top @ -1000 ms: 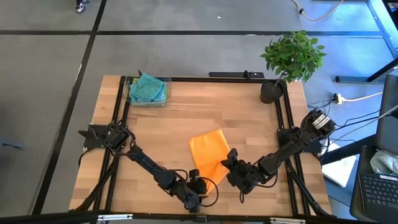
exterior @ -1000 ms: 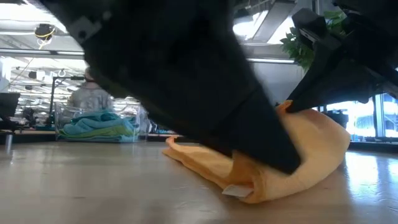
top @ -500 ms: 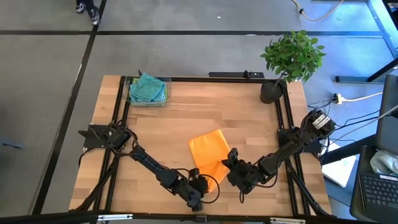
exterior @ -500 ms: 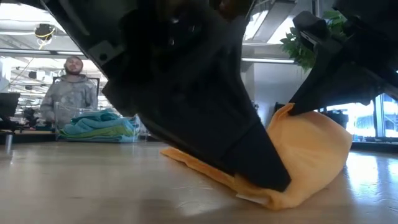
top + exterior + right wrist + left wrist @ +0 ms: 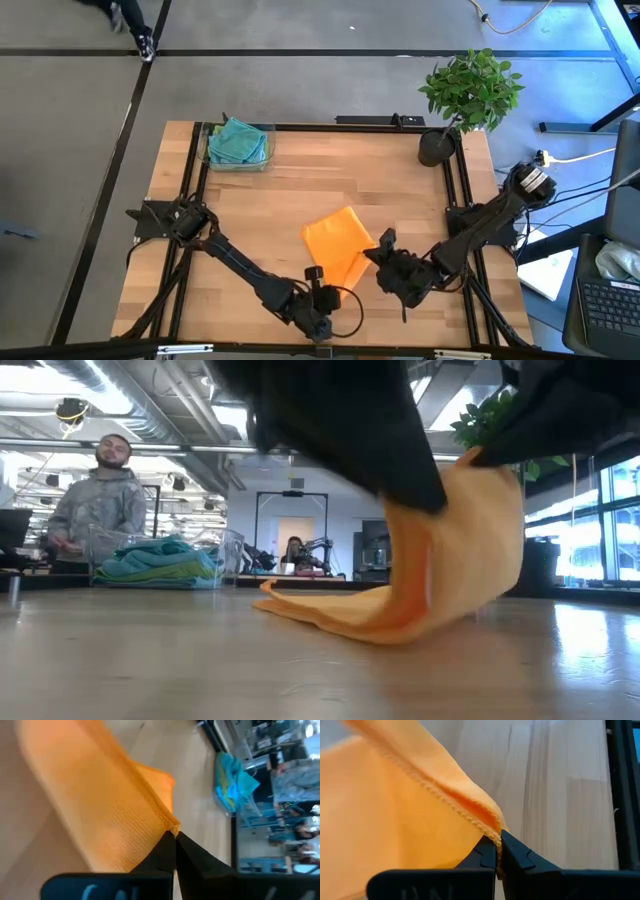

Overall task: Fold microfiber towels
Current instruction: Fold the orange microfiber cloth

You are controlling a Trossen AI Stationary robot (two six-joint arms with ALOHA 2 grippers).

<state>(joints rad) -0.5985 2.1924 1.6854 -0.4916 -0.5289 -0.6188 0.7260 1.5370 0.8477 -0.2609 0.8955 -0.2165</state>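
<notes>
An orange microfiber towel (image 5: 336,248) lies slantwise on the wooden table (image 5: 260,200), near the front edge. Its near end is raised and its far part (image 5: 310,605) rests on the wood. My left gripper (image 5: 315,275) is shut on the near left corner and my right gripper (image 5: 384,242) is shut on the near right corner. In the low view both come in from above, the left gripper (image 5: 425,500) beside the right gripper (image 5: 478,455). More microfiber towels (image 5: 238,140), teal and light blue, are piled in a clear bin at the far left. My left gripper pinches the towel's hemmed near left corner (image 5: 492,831) between its two fingertips. The corner is lifted off the table and the cloth falls away from it in a slack slope. How many layers are caught I cannot tell. My right gripper pinches the near right corner (image 5: 171,827) at its fingertips. That corner is held higher than the left one, and the cloth (image 5: 480,540) hangs below it down toward the table.
The clear bin (image 5: 262,160) stands at the far left corner, and a potted plant (image 5: 470,90) at the far right corner. A black frame (image 5: 455,190) runs along the table's sides. Beyond the far edge a person (image 5: 100,495) stands behind the bin.
My left gripper has shut on the towel's near left corner. Both grippers have then risen, the right one also going toward the table's right edge. The towel's near end has been lifted from a low bundle into a hanging sheet, while its far part has stayed on the table.
</notes>
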